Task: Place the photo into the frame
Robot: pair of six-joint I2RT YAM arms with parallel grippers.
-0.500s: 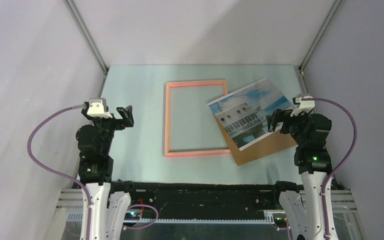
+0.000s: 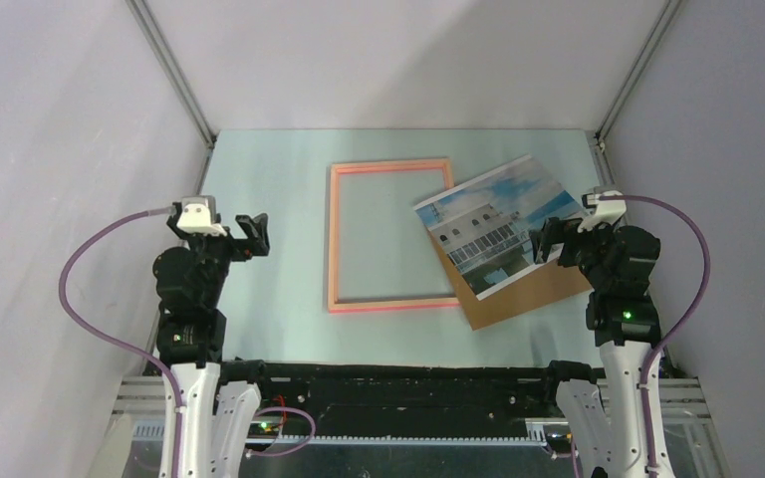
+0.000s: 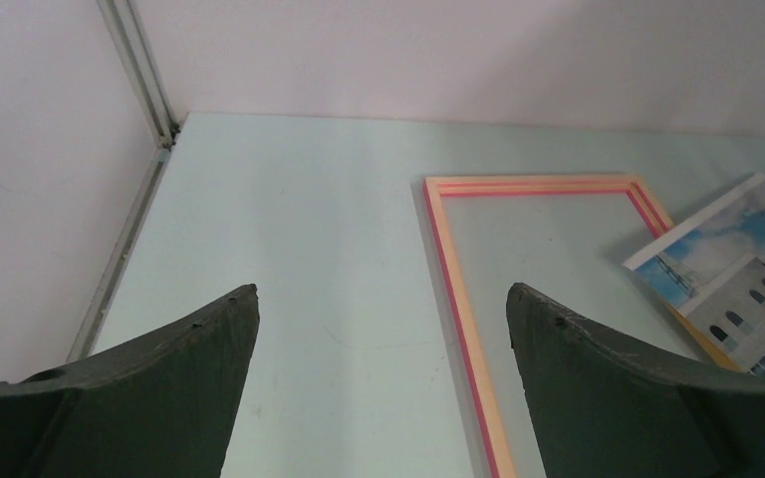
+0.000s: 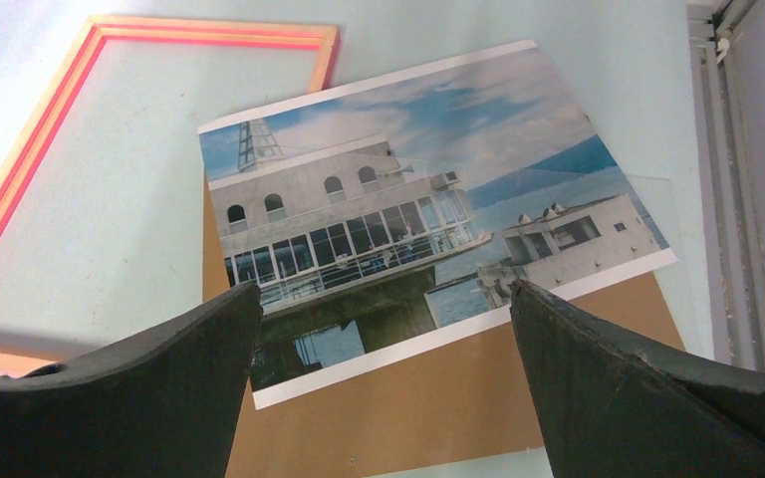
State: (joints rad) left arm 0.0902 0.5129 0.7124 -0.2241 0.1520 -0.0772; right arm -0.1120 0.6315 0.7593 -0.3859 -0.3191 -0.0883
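We see the frame lying flat on the bench between the arms. The photo lies tilted, picture side up, on a brown board just to its right, with its left corner over the frame's right side. Our left pincer hangs with jaws spread wide and nothing in them above the bare bench left of the frame, and our right pincer, equally wide and empty, hangs over the photo's right part.
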